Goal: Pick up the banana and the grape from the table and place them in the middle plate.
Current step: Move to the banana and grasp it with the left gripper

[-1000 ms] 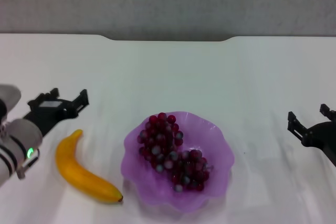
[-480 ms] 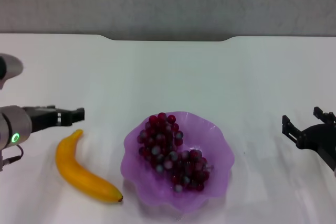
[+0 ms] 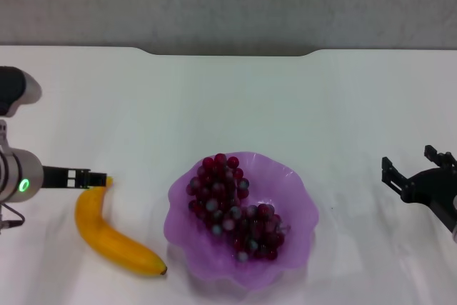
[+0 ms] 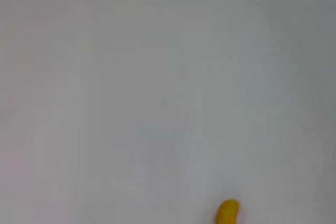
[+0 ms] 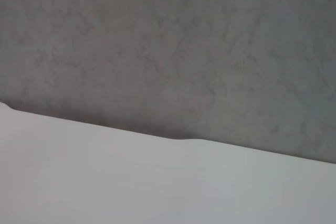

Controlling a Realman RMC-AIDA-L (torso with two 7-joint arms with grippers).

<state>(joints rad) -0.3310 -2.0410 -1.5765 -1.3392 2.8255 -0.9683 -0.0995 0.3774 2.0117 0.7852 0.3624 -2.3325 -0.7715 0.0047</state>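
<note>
Translucent purple plastic plate with a wavy, flower-shaped rim point(image 3: 300, 176), sitting low and central on a plain white tabletop point(image 3: 235, 98). Inside the plate, a long bunch of small dark red-purple grapes point(image 3: 232, 205), so half the task judged done. Just left of the plate, flat on the tabletop and not touching the rim, a curved smooth yellow-orange banana point(image 3: 107, 230), dark tip toward the plate. Left gripper point(image 3: 89, 178) farther left of the plate, turned edge-on at the banana's upper end, probably lining up a grasp; jaw state impossible to tell. Right gripper point(image 3: 414, 169) well right of the plate, jaws apart and empty, apparently parked clear of the work. No brands, labels or readable writing anywhere.
</note>
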